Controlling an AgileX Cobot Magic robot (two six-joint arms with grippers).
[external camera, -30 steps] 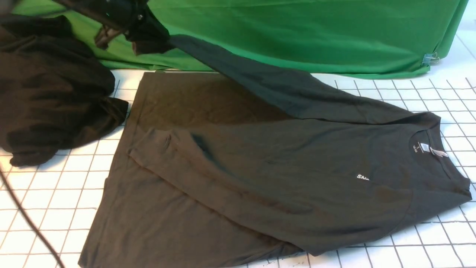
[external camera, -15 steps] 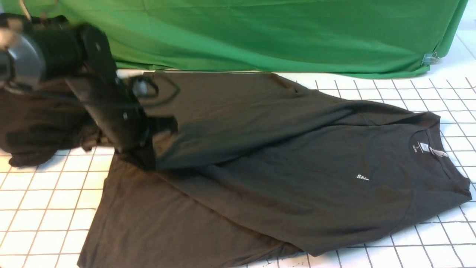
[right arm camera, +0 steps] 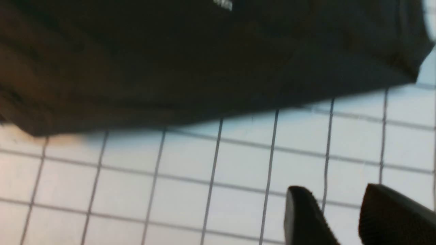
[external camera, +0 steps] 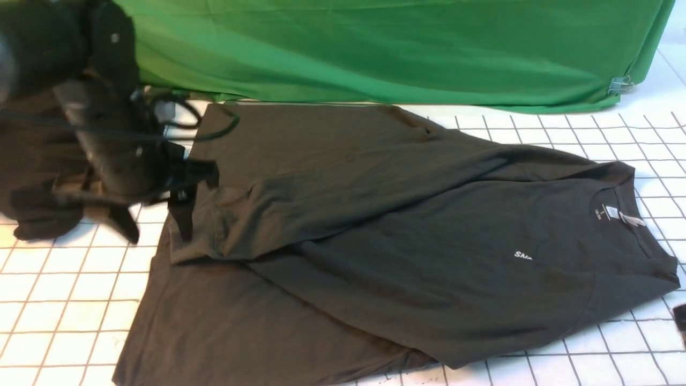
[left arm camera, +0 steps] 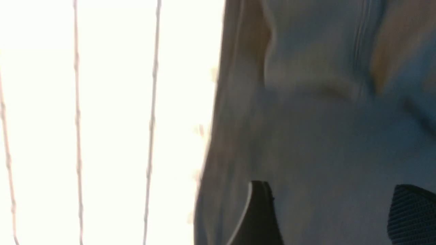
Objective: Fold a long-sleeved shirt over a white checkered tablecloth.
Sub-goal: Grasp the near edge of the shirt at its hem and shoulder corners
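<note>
Lying across the middle of the checkered tablecloth point(external camera: 69, 300), the dark shirt point(external camera: 402, 230) is stretching from its hem at the left to its round neck at the right, where a white label point(external camera: 626, 216) is showing and a small white print point(external camera: 522, 255) is peeking out on the chest. One sleeve point(external camera: 300, 203) is lying folded over the body, its cuff pointing left. Right at that cuff the left gripper point(external camera: 157, 231) is hanging with its fingers spread wide and nothing between them, which its wrist view is also showing above blurred cloth. The right gripper point(right arm camera: 344, 217) is hovering over bare tablecloth near the shirt's edge, fingers parted narrowly, gripping nothing. A black heap of cloth point(external camera: 37, 161) is sitting at the far left, and a green cloth point(external camera: 402, 48) is draping behind
</note>
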